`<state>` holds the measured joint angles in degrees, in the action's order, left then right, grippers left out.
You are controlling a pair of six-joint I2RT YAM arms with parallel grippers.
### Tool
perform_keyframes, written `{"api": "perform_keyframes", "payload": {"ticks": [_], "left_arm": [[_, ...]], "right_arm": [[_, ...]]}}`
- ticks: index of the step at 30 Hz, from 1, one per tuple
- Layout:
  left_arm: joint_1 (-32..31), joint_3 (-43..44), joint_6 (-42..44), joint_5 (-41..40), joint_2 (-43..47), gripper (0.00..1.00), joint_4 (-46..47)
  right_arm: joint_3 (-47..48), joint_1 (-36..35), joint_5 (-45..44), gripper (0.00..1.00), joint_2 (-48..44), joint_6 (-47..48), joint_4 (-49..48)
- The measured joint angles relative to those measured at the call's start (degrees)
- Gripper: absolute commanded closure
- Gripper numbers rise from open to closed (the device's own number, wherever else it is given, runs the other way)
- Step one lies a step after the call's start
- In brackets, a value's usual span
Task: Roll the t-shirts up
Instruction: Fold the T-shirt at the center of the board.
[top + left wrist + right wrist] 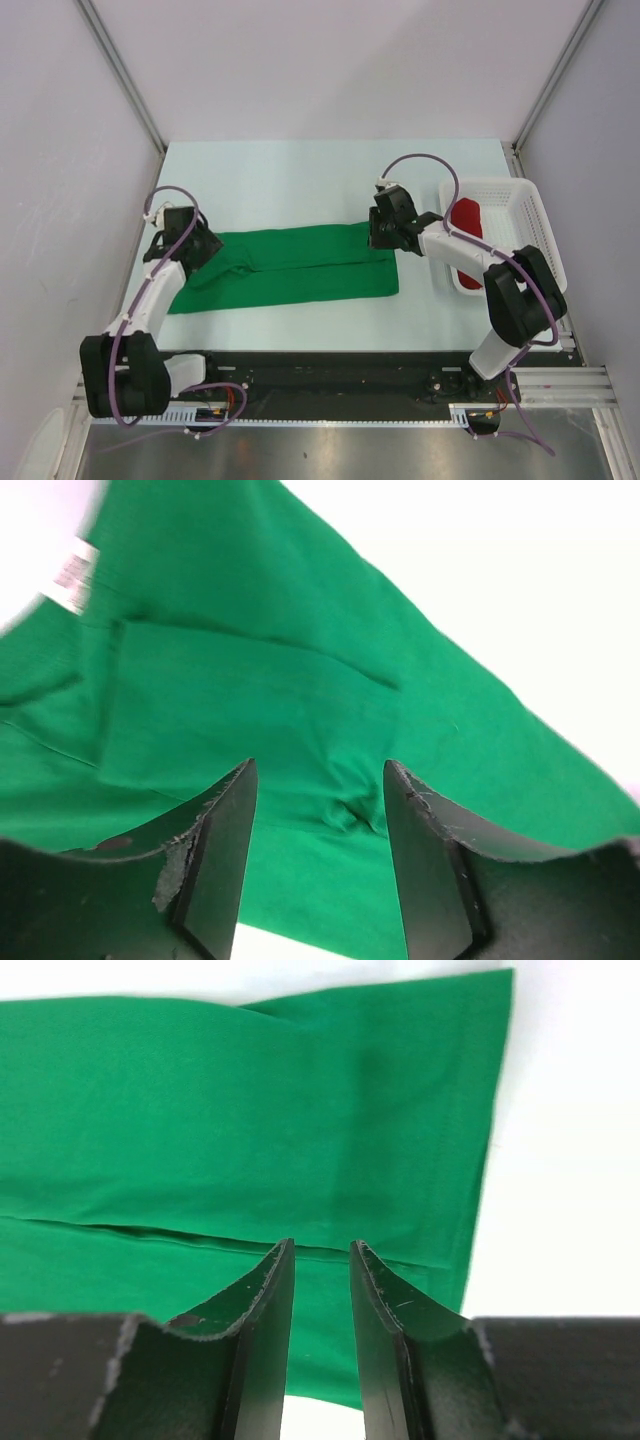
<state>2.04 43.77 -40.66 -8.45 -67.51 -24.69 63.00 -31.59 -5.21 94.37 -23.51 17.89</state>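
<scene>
Now green t-shirt (300, 265) lies flat on bench (290, 185), folded into long strip. Left gripper (198, 247) sits over neck end, near white label (70, 575), jaws wide apart, holding nothing. Right gripper (385, 235) sits over other end, jaws just a little apart, nothing between them. Red t-shirt (466, 216) is rolled up inside white basket (500, 184) at right.

Bright, even light falls from above. In the overhead view the arms cast only faint, soft shadows on the bench (300, 170), and the steel strip (330, 450) at 6 o'clock has a dull sheen. Both wrist views burn the bench out to plain white. The green t-shirt (300, 700) is fairly sharp mid-frame. Its label (72, 575) at 10 o'clock is blurred, and the jaws at 6 o'clock read near-black.
</scene>
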Motion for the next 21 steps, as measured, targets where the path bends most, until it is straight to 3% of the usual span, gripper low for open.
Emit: {"api": "perform_keyframes", "payload": {"ticks": [4,10,18,21], "left_arm": [[2.58,2.49,1.18,0.15,-4.15,0.47,-0.31],[2.49,10.54,4.74,-0.50,-15.82,0.47,-0.96],[0.11,11.67,7.32,-3.43,-21.57,0.48,-3.43],[-1.16,11.72,7.32,-4.09,-22.58,0.55,-4.02]], "right_arm": [[0.00,-0.04,2.08,0.67,0.00,-0.07,-1.49],[0.00,0.13,5.16,0.67,0.02,0.07,-3.45],[0.00,2.34,7.82,0.67,0.44,0.24,-4.09],[0.00,2.95,8.13,0.68,0.52,0.26,-4.09]]}}
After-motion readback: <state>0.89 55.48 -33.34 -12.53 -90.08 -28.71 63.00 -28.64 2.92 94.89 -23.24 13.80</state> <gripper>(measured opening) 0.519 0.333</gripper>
